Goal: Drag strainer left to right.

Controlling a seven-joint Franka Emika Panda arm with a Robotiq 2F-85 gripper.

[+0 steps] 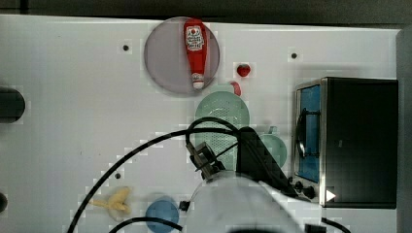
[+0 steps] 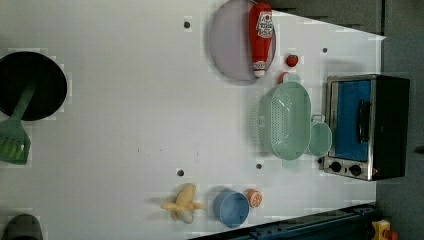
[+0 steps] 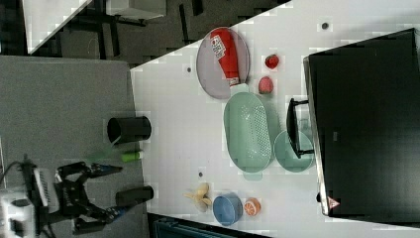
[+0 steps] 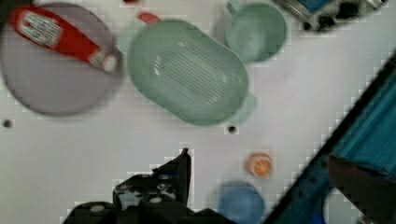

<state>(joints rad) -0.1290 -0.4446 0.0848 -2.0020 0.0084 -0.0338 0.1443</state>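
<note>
A white table point(image 2: 125, 115) with small dark holes carried the pale mint, perforated oval strainer point(image 2: 285, 120), beside the toaster oven point(image 2: 367, 125). The gripper point(image 4: 180, 170) was open.

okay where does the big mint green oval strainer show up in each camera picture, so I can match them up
Top view: the pale mint-green oval plastic strainer sits centre, partly under the arm.
Left view: right of centre.
Right view: centre.
Wrist view: upper middle.
Shared landmark: the red ketchup bottle on the lilac round plate, beside one end of the strainer.
</note>
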